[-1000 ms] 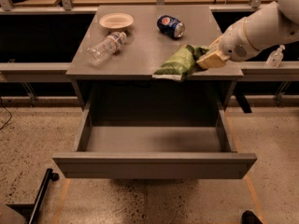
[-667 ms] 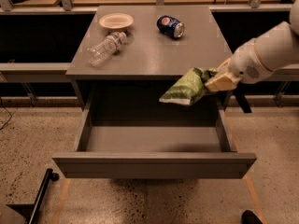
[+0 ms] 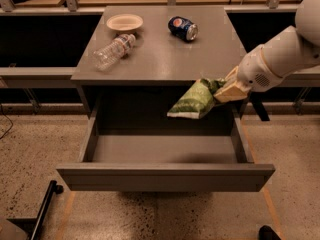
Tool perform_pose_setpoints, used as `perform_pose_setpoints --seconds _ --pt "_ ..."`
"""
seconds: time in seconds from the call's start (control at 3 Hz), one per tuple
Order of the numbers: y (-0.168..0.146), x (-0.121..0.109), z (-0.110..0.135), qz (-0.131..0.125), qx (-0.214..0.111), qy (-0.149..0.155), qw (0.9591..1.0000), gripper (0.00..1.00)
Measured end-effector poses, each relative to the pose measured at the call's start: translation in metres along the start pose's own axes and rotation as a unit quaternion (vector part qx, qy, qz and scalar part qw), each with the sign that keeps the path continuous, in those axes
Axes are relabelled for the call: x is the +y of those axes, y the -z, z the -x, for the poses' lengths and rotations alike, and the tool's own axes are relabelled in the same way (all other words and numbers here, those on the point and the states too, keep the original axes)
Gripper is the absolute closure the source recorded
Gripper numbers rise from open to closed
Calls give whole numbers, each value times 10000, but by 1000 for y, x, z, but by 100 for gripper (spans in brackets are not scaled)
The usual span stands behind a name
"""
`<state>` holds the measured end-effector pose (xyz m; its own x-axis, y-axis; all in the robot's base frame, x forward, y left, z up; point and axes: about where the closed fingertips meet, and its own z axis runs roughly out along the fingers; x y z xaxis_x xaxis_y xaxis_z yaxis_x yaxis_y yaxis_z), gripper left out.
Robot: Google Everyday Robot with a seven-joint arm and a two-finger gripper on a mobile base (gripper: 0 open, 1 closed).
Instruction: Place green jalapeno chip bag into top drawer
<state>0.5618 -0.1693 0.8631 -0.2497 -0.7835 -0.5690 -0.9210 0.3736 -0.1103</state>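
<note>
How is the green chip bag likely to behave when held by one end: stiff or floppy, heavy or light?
The green jalapeno chip bag droops from the gripper above the open top drawer, so it is probably floppy. One pinched end carries it all, so it is likely light.

The top drawer is found pulled out below and in front of the table, on which a bowl is set at the back left, a water bottle is laid just before it, and a soda can is laid at the back right. The green jalapeno chip bag is held over the drawer's right rear part, just before the table's front edge. The gripper is placed at the bag's right end, apparently clamped on it.
</note>
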Motion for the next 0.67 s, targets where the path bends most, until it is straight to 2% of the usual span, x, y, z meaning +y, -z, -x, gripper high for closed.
perform_pose_setpoints --seconds 0.33,0.67 --pt "-30 13 -17 163 101 20 9998 100" --pt "-69 30 -48 224 303 -111 9992 100"
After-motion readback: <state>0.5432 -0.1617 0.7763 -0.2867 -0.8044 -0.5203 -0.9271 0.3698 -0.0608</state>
